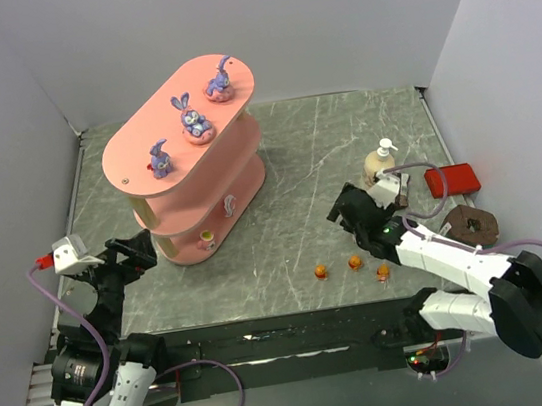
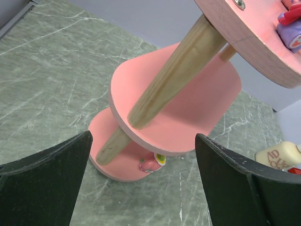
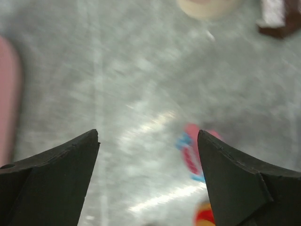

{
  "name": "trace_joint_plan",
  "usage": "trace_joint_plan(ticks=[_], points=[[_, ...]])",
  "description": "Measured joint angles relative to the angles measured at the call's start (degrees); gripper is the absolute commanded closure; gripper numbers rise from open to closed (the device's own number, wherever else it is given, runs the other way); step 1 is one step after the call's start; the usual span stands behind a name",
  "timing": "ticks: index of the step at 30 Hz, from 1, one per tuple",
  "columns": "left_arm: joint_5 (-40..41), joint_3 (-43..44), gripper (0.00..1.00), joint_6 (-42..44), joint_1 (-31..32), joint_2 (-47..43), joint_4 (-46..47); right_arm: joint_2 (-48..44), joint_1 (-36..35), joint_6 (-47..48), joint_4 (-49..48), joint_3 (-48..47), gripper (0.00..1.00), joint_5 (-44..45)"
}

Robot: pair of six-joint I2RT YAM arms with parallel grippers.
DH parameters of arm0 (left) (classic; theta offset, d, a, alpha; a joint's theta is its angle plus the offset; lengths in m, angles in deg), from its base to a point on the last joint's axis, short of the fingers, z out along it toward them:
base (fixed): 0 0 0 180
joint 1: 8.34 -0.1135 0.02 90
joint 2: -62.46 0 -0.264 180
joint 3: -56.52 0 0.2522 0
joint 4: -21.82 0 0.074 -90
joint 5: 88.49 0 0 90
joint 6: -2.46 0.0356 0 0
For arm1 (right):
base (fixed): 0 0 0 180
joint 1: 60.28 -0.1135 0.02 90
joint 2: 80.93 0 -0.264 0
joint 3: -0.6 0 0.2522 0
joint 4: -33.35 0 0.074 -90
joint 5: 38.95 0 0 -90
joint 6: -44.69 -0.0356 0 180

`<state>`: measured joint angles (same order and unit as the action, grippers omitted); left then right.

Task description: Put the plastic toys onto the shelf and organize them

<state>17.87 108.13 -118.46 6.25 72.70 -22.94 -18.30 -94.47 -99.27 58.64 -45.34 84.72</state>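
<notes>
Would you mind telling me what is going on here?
The pink shelf is being filled: three purple bunnies stand on its top board, two small toys on the bottom one. Three orange toys lie on the table. The left gripper and right gripper are open and empty.

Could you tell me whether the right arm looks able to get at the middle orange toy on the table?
Probably yes: the right claw is open and hangs close by the middle orange toy, with a small pink-and-blue toy lying by them; the bottle stands farther off, out of the way.
</notes>
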Motion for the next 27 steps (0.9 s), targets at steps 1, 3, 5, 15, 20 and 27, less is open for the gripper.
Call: trace_joint_plan(ticks=[1,3,5,15,20,27], points=[[-0.09,0.0,0.04,0.02,0.0,0.0,0.04,0.72,0.02,-0.15,1.81,0.0,0.06,0.04],[-0.15,0.0,0.04,0.02,0.0,0.0,0.09,2.14,0.07,-0.24,4.59,0.0,0.05,0.2],[-0.15,0.0,0.04,0.02,0.0,-0.02,0.07,3.32,0.07,-0.04,5.97,-0.04,0.05,0.37],[-0.2,0.0,0.04,0.02,0.0,-0.15,0.09,6.93,0.11,2.86,8.44,-0.04,0.14,-0.96],[-0.17,-0.02,0.04,0.02,0.0,-0.55,0.17,7.78,0.13,4.22,7.96,-0.04,0.3,-1.77],[-0.17,0.0,0.04,0.02,0.0,-0.72,0.2,9.88,0.5,5.57,7.58,-0.07,0.39,-2.23]])
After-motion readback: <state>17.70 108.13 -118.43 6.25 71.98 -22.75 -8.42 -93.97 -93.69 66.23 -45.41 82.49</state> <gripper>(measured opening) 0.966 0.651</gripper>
